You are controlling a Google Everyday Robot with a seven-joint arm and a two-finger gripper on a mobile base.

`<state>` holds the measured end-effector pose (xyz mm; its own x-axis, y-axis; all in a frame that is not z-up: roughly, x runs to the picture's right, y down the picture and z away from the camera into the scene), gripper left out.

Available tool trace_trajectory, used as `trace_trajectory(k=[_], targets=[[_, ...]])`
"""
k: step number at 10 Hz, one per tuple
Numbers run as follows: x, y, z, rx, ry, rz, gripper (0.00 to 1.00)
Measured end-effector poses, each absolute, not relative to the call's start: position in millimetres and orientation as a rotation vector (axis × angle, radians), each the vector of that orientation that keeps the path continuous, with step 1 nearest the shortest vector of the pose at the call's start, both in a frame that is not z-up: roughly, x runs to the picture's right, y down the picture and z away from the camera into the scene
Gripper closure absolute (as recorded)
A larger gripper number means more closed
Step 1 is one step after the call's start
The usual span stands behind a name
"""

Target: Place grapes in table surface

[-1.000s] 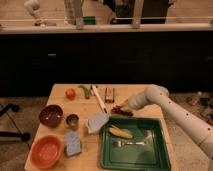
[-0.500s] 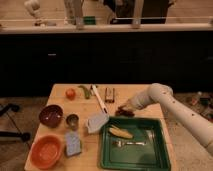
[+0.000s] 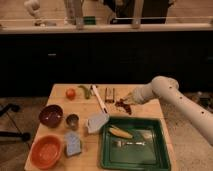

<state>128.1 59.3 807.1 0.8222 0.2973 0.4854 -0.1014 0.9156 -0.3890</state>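
The grapes [image 3: 122, 105] are a small dark red-purple cluster seen against the tan table surface [image 3: 130, 95], past the far edge of the green tray [image 3: 134, 142]. My gripper [image 3: 127, 102] is at the end of the white arm coming in from the right and sits right at the grapes, touching or holding them. I cannot tell whether the grapes rest on the wood or hang above it.
The tray holds a corn cob [image 3: 120, 132] and a fork [image 3: 129, 144]. A tomato [image 3: 70, 93], green pepper [image 3: 85, 91], white utensil [image 3: 98, 97], snack bar [image 3: 109, 94], dark bowl [image 3: 51, 114], cup [image 3: 73, 121], orange bowl [image 3: 46, 151] and blue sponge [image 3: 73, 143] lie to the left.
The gripper and the grapes have shifted together, near the tray's far edge; I cannot tell whether they have risen higher above the table.
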Motion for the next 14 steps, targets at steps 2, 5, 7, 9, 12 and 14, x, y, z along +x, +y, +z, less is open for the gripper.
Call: trace_trajectory(k=[2, 5, 7, 9, 12, 14], targets=[[123.9, 49.3, 790.1, -0.327, -0.578, 0.184, 1.0], [116.3, 34.7, 758.8, -0.282, -0.595, 0.127, 1.0], [112.6, 24.4, 737.3, -0.252, -0.6, 0.091, 1.0], [105.8, 17.4, 723.2, -0.226, -0.604, 0.058, 1.0], [109.9, 8.6, 712.5, -0.195, -0.594, 0.046, 1.0], [118.8, -2.3, 708.9, -0.171, -0.575, 0.048, 1.0]])
